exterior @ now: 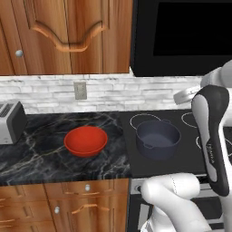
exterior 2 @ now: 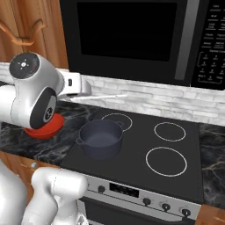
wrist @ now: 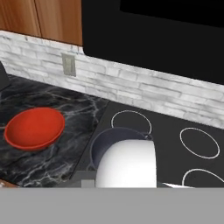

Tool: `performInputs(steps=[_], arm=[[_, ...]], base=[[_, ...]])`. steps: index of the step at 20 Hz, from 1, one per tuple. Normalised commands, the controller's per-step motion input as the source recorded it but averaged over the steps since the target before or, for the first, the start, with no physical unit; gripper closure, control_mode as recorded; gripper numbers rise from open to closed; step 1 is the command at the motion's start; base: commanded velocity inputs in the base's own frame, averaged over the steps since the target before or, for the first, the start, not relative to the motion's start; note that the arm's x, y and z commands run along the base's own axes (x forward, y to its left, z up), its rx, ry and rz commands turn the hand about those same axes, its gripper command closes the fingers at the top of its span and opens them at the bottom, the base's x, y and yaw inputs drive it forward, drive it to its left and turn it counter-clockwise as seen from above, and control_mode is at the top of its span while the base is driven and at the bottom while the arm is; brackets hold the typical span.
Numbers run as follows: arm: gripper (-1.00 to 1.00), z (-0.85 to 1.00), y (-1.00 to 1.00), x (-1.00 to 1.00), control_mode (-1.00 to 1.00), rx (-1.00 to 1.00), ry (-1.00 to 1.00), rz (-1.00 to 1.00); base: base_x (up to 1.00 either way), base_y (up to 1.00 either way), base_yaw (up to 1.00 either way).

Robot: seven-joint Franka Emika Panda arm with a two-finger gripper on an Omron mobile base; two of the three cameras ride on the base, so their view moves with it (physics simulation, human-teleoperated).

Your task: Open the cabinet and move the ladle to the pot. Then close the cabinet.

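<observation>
The cabinet (exterior: 68, 36) hangs at the upper left, its arched door shut with a small silver knob (exterior: 19, 53). A dark pot (exterior: 157, 138) stands on the stove's front left burner, and it is also seen as the pot (exterior 2: 101, 138) and the pot (wrist: 114, 134). My gripper (exterior 2: 88, 93) is shut on the ladle (exterior 2: 110, 96), a pale slim piece reaching out level above the back of the pot. A rounded end of the ladle (exterior: 183, 96) peeks out beside my arm. Close to the hand camera, the ladle (wrist: 127, 164) hides the fingertips.
A red bowl (exterior: 86, 140) sits on the dark marble counter left of the stove. A toaster (exterior: 11, 121) stands at the far left. The black microwave (exterior 2: 132, 35) hangs over the cooktop (exterior 2: 167, 154). Drawer fronts (exterior: 68, 208) run below the counter.
</observation>
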Motion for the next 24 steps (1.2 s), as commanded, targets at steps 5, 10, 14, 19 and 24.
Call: performInputs(steps=[5,10,14,19,24], arm=[[1.0,-0.28,0.08,0.2,-1.0,0.0,0.0,0.0],[1.0,-0.34,0.01,0.2,-1.0,-0.01,0.0,0.0],[1.0,-0.36,0.0,0.05,-1.0,-0.02,0.01,0.0],[1.0,-0.34,0.0,0.01,-1.0,-0.01,0.02,0.0],[1.0,-0.35,0.0,0.0,-1.0,-0.02,0.01,0.0]], base=[[0.0,0.0,0.0],[0.0,0.0,0.0],[0.0,0.0,0.0],[0.0,0.0,0.0],[0.0,0.0,0.0]])
